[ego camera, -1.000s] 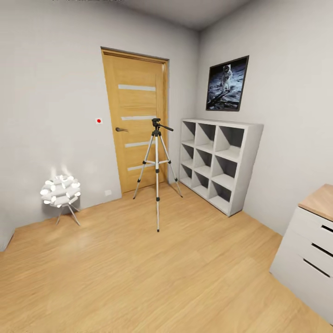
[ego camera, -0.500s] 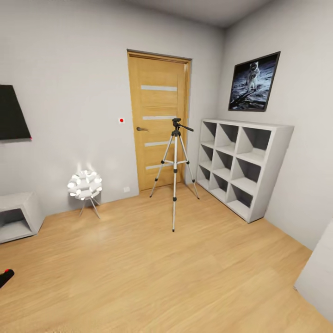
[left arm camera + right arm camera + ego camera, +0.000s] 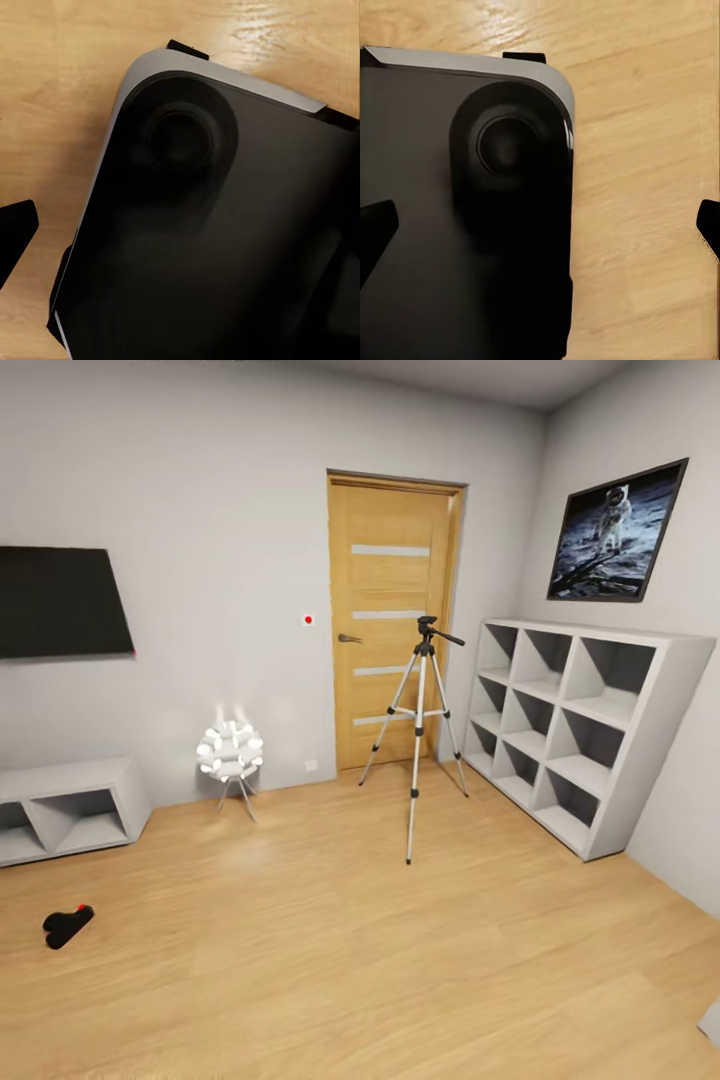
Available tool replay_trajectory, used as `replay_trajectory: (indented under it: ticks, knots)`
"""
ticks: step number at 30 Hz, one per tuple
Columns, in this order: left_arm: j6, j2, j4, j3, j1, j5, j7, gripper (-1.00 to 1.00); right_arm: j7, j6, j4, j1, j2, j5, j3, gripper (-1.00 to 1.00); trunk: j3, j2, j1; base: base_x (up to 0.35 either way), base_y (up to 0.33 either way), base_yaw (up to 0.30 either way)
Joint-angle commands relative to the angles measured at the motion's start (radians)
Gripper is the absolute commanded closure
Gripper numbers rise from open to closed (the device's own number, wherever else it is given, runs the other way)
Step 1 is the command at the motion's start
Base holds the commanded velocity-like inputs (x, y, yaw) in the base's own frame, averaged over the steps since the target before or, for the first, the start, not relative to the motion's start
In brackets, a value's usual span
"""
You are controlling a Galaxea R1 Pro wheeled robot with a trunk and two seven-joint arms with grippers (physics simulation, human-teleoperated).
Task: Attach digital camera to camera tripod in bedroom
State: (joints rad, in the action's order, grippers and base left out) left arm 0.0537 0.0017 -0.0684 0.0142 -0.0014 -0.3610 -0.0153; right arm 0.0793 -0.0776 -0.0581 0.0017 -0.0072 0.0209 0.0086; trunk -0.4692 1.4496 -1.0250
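Note:
The digital camera [image 3: 67, 926], small and black with a red dot, lies on the wood floor at the near left in the head view. The camera tripod [image 3: 418, 732] stands upright on silver legs in front of the oak door [image 3: 392, 622], far from the camera, its black head bare. In the right wrist view my right gripper [image 3: 540, 231] is open, one dark fingertip at each side, above the floor and my own dark base [image 3: 457, 225]. In the left wrist view my left gripper [image 3: 180, 240] hangs over the base too, with one fingertip [image 3: 15, 232] showing far out.
A grey cube shelf [image 3: 585, 735] lines the right wall under the astronaut poster [image 3: 617, 532]. A white ball lamp [image 3: 230, 752] stands left of the door. A low grey bench [image 3: 65, 810] sits under a black wall screen [image 3: 60, 602]. Open plank floor lies between them.
The head view has swung left, so the door, tripod and shelf sit further right in the picture. The wall screen, low bench and digital camera have come into view; the white drawers have left it.

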Motion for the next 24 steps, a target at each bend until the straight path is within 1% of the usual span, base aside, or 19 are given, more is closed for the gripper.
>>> replay_trajectory:
  ticks: [1,24]
  knots:
    - [0.002,0.0,-0.001,0.001,0.0,-0.003,-0.002,-1.0,0.002,-0.001,0.0,0.0,0.0,0.002,0.001,-1.0,-0.001,0.0,0.0,0.0,0.0,0.27]
    - [0.002,-0.002,-0.001,0.001,0.0,-0.003,-0.002,-1.0,0.004,-0.002,0.0,0.0,-0.001,0.002,0.0,-1.0,-0.001,0.0,0.0,0.0,0.0,0.27]
